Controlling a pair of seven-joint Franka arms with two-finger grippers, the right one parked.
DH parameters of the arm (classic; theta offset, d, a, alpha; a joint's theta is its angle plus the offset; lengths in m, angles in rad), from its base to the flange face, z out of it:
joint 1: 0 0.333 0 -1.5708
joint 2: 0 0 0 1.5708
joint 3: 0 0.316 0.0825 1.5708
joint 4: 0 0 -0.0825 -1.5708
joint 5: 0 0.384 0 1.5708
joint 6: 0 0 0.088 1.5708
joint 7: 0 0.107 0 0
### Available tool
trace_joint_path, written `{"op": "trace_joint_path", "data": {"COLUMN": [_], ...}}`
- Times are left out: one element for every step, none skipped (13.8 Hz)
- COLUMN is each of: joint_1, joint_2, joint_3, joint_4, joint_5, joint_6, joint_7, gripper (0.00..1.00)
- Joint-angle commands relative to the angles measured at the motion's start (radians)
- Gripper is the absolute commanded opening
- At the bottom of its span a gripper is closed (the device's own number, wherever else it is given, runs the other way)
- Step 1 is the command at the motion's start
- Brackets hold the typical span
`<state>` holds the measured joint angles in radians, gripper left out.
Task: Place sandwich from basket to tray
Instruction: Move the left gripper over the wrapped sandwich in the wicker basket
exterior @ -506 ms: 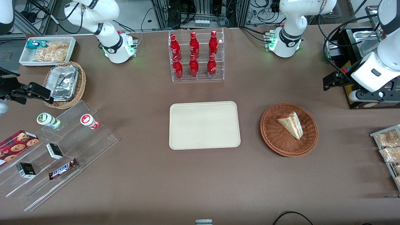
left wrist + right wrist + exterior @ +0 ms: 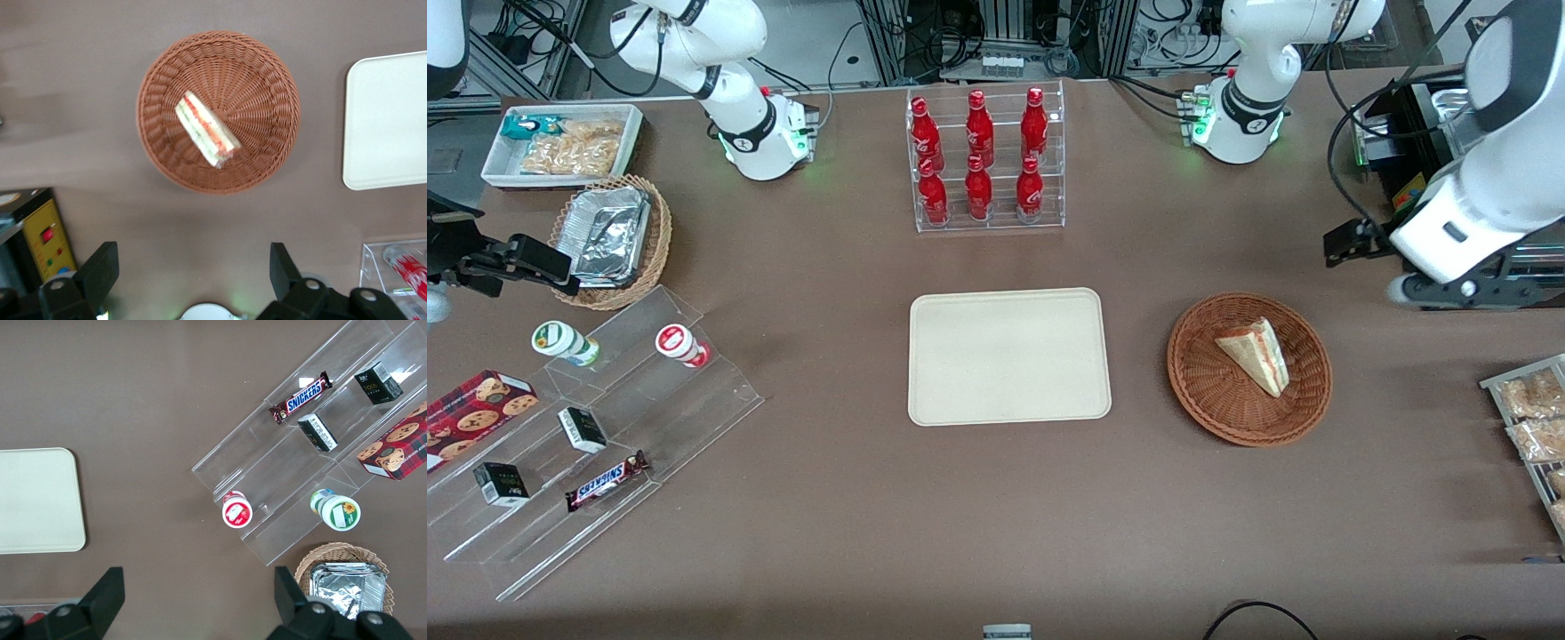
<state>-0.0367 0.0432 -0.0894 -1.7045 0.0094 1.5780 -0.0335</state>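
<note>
The hand (image 2: 190, 270), fingers spread and released, hovers near the surface's (image 2: 854, 533) working-arm edge; the sandwich (image 2: 1256, 354) lies in the basket (image 2: 1209, 404), beside the tray (image 2: 1009, 356).

One sandwich (image 2: 1256, 354), two baskets (image 2: 1249, 370), one tray (image 2: 1009, 356), six red bottles (image 2: 979, 156).

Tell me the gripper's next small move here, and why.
Probably travel over the basket and descend toward the sandwich. The gripper is open and empty, up off the table, farther from the front camera than the basket. The sandwich lies untouched inside, and the tray is bare.
</note>
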Motion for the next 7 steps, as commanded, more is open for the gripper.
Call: {"op": "trace_joint_path", "data": {"joint_1": [-0.003, -0.003, -0.003, -0.003, -0.002, 0.001, 0.003], "joint_2": [-0.017, -0.017, -0.022, -0.026, -0.028, -0.031, -0.045], "joint_3": [-0.004, -0.003, -0.003, -0.003, -0.001, -0.001, -0.001], "joint_4": [-0.18, -0.235, -0.295, -0.346, -0.398, -0.449, -0.511], "joint_5": [0.001, 0.001, 0.001, 0.001, 0.001, 0.0, 0.0], "joint_6": [0.159, 0.222, 0.291, 0.35, 0.411, 0.475, 0.558], "joint_7": [0.012, 0.007, 0.006, 0.007, 0.006, 0.004, -0.003], "gripper": [1.0, 1.0, 1.0, 1.0, 1.0, 1.0, 1.0]}}
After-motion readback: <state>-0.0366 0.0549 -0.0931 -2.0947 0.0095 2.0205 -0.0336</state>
